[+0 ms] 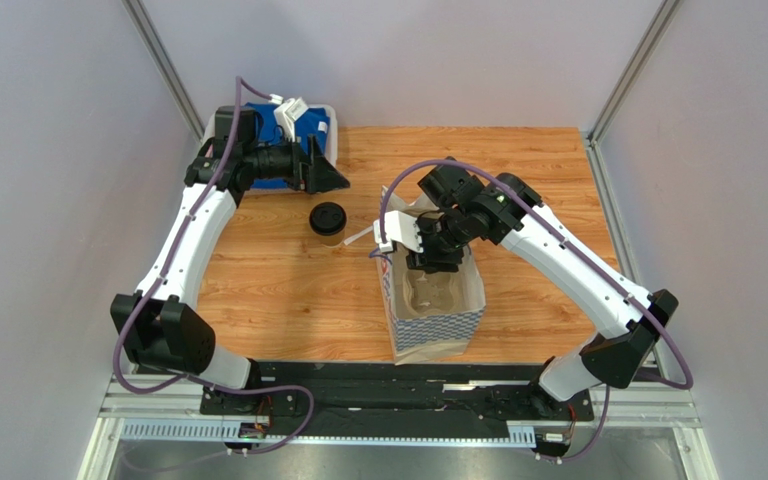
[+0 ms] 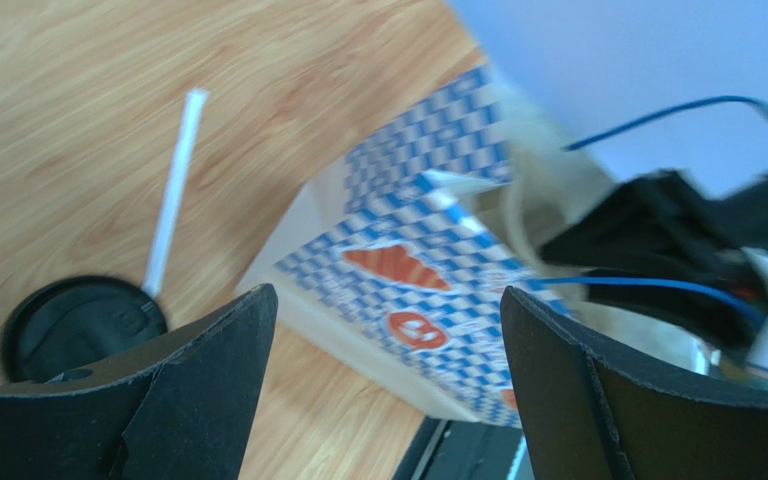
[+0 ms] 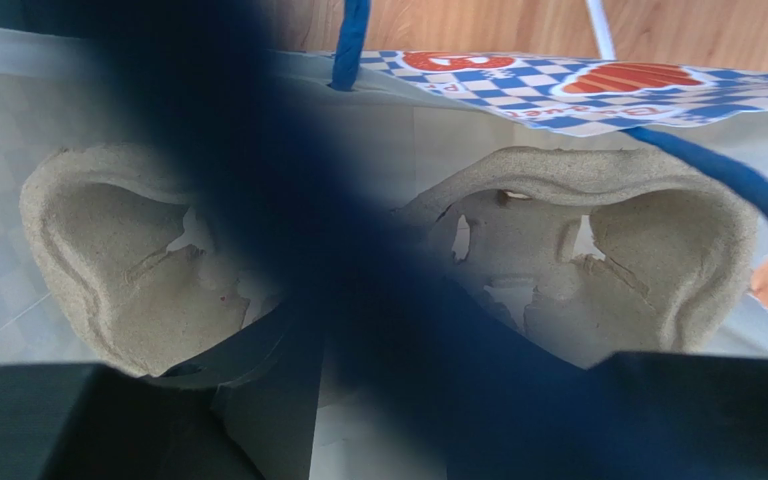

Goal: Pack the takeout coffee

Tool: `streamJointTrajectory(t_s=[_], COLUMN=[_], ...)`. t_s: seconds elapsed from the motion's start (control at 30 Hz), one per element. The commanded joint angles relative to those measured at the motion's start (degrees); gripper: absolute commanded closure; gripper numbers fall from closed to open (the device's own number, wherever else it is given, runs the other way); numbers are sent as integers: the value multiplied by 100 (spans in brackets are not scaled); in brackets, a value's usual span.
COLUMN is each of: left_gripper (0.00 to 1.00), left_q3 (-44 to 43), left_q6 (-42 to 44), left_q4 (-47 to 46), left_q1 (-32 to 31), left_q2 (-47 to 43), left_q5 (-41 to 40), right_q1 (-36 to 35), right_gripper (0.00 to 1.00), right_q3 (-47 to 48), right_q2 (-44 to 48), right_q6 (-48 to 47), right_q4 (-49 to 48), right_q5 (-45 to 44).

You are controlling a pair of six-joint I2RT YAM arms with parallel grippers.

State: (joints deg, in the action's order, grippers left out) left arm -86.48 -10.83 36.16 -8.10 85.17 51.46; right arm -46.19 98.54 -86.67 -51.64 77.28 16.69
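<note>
The left gripper point(image 2: 388, 300) hung with jaws wide apart and empty, the takeout coffee point(image 1: 328, 224) standing just outside one finger, probably a light, crushable paper cup best pinched gently around its wall below the stiffer black lid point(image 2: 83, 325).

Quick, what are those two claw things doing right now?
Left end effector: open, empty.
Right end effector: partly closed, inside the paper bag, gripping something.

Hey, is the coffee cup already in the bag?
No, the coffee cup stands lidded on the table, left of the bag.
</note>
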Motion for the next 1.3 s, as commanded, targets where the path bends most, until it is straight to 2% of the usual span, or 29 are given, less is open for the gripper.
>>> streamJointTrajectory(t_s=[0.0, 0.17, 0.27, 0.37, 0.6, 1.0, 1.03, 1.07, 1.13, 1.17, 1.27], left_gripper=[9, 11, 10, 7, 9, 20, 23, 37, 54, 74, 100], left_q3=[297, 1227, 1562, 1651, 1634, 1766, 1792, 1775, 1679, 1661, 1853], left_q6=[-1000, -1053, -712, -394, -385, -683, -710, -701, -456, -333, -95], left_q4=[-1375, -1208, -1182, -1015, -1313, -2235, -2280, -2158, -1747, -1283, -831], left_q1=[-7, -253, -701, -1167, -1765, -2363, -2380, -2381, -2363, -2337, -2170], left_q2=[-878, -1755, -2265, -2478, -2347, -2004, -1986, -1969, -1986, -2047, -2416], left_q5=[1778, 2368, 2211, 1719, 551, -84, -84, -92, -171, -206, -285], right_q1=[23, 23, 23, 23, 32, 31, 32, 32, 40, 40, 49], right_gripper=[95, 95, 95, 96, 96, 96, 96, 96, 96, 96, 96], right_q3=[-186, -248, -265, -265, -204, -257, -265, -248, -256, -274, -397], right_q2=[283, 449, 537, 599, 573, 617, 617, 608, 608, 643, 730], right_q6=[163, 338, 347, 347, 391, 444, 470, 479, 488, 471, 357], right_q4=[631, 412, 324, 209, 192, 104, 104, 104, 104, 104, 112], right_q5=[72, 124, 177, 256, 274, 142, 142, 116, 72, 28, -16])
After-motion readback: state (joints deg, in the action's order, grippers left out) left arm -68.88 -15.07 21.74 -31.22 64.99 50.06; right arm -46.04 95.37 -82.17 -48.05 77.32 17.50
